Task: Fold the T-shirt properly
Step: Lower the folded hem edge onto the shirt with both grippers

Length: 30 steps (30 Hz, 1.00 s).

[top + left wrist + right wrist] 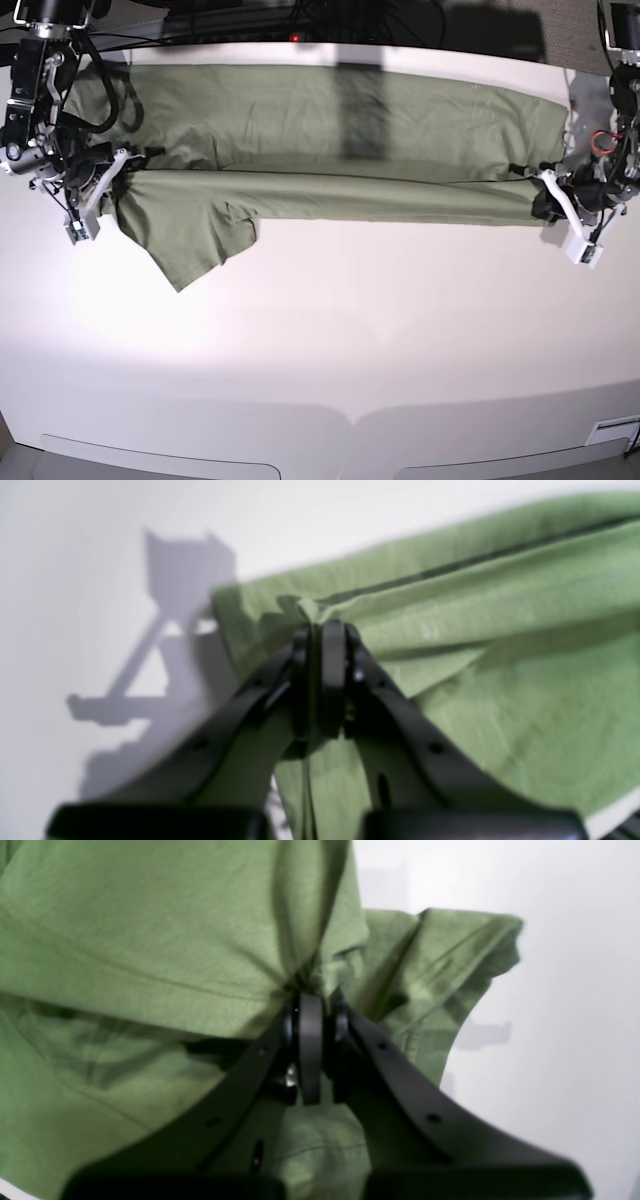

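The T-shirt (330, 150) is plain sage green — no print. The table (330, 340) is white. Both grippers — left (320, 625), right (312, 997) — are black.

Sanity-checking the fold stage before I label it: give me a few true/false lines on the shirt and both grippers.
1. The left gripper is shut on the T-shirt. True.
2. The right gripper hangs open above the cloth. False: it is shut on a pinch of fabric.
3. The shirt lies stretched lengthwise between the two arms on the white table. True.
4. The shirt is already a compact square. False: one long fold runs along it, and a sleeve sticks out toward the near edge.
5. A second cloth lies on the table. False: only the green shirt.
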### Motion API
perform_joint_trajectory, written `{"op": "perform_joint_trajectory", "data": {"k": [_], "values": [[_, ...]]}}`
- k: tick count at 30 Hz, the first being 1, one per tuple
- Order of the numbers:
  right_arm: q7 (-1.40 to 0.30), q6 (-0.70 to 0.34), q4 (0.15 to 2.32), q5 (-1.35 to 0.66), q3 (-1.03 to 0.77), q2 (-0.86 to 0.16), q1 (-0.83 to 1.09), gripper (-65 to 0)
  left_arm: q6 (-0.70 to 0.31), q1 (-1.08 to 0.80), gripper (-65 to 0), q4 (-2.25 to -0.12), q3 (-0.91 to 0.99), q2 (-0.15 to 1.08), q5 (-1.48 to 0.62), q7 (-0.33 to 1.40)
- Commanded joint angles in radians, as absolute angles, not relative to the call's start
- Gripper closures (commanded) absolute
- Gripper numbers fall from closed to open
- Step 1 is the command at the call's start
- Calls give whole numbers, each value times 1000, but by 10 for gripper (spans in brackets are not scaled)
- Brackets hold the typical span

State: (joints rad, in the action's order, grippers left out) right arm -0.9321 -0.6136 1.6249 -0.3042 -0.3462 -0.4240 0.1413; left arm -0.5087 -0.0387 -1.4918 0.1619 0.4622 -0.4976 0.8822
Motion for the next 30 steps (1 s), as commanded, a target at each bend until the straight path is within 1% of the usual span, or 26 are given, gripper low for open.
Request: {"op": "perform_joint_trajectory", "data": {"k": [1,17,18,20,21,22,23,26,30], "values": [[-917,-604,1637,-288,-353,-443,131,0,-508,-25,0,-1507,170,479,-485,857],[-936,-603,1637,-291,-353,-443,148,0,-508,-34,0,-1505,170,480,-472,920],[-936,-603,1637,-291,-353,-443,153,-17,-508,-33,-53,-1505,170,480,-472,920],[-936,-604,1637,-290,-353,-443,169,-131,-508,-33,-210,-1505,170,480,-472,920],[-939,-604,1637,-287,-353,-443,177,-176,-508,-33,-270,-1505,170,480,-471,920],[-941,-604,1637,-287,-353,-443,187,-212,-508,-33,-310,-1505,170,480,-471,920],[-942,-604,1637,-286,-353,-443,196,-241,-508,-33,-332,-1505,170,480,-471,920],[-942,-604,1637,-279,-353,-443,214,-294,-508,-33,-335,-1505,170,480,-471,919],[-926,-602,1638,-262,-353,-443,210,-296,-508,-30,-335,-1505,170,480,-471,919]]}}
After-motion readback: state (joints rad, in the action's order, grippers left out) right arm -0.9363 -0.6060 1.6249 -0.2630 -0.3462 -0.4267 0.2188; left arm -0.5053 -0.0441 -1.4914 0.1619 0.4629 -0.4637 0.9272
